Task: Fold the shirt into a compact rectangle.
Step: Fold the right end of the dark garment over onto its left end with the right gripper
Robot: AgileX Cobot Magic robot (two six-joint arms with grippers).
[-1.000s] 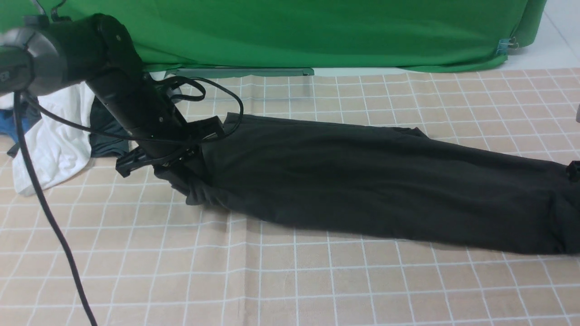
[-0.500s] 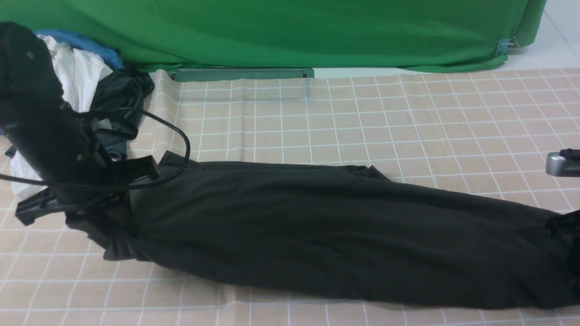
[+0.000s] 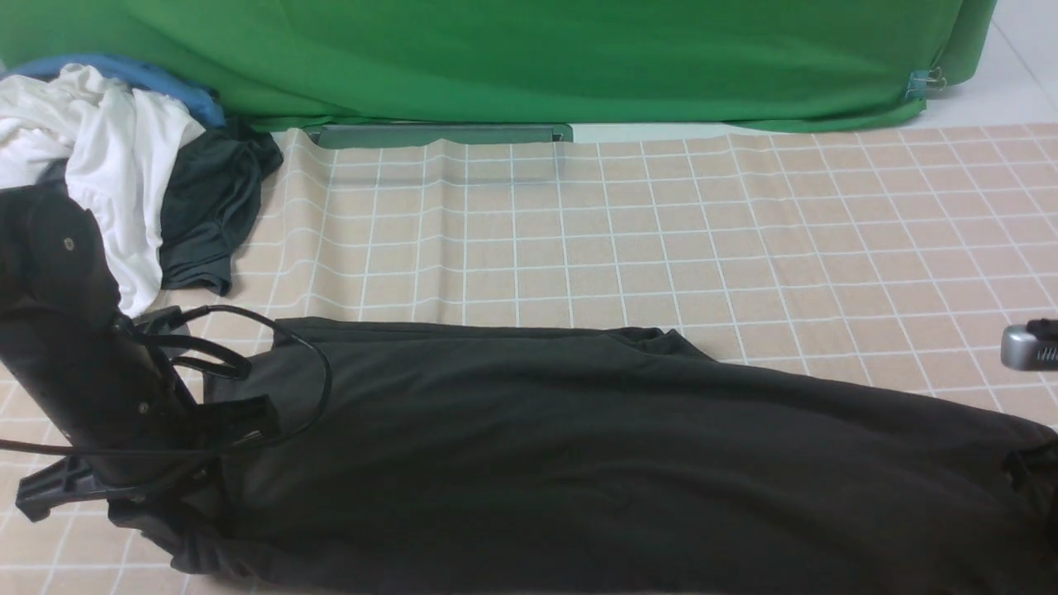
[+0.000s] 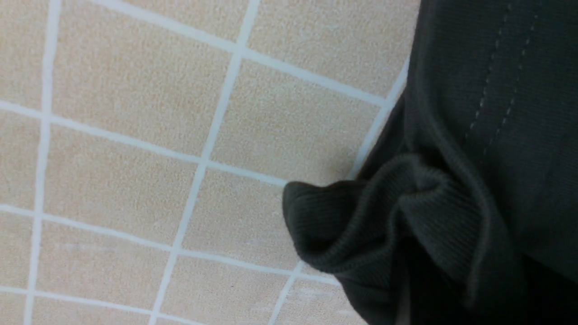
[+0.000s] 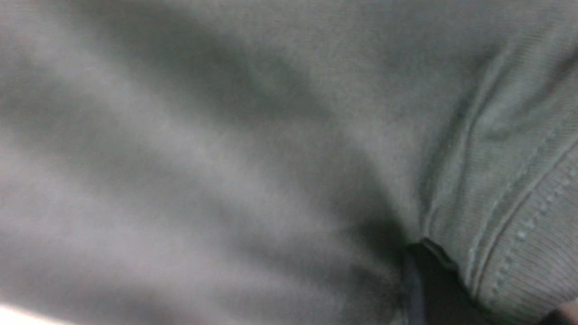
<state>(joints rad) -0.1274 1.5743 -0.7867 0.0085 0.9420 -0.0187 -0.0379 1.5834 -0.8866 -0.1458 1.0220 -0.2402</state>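
1. Tan cloth with a white grid (image 3: 529, 248) covers the desk, giving a flat, pale ground for folding. At the near left, the left arm (image 3: 62, 322) has its jaws clamped on a bunched end of the shirt (image 3: 579, 446).
2. At the near right, the right arm (image 3: 1030, 347) has its jaws clamped on the opposite end, partly cut off by the front view; the paired grips probably keep the width stretched and even.
3. Between them the shirt spans the near side: black, soft, matte knit, smooth in the middle, with stitched, ribbed edging by the jaws. It looks like a long folded band, likely needing to be laid down before further folds.
4. Far left, crumpled white (image 3: 116, 182), dark (image 3: 215, 215) and blue (image 3: 124, 73) garments sit apart, presumably out of the way.
5. Green fabric (image 3: 529, 58) hangs smoothly beyond.
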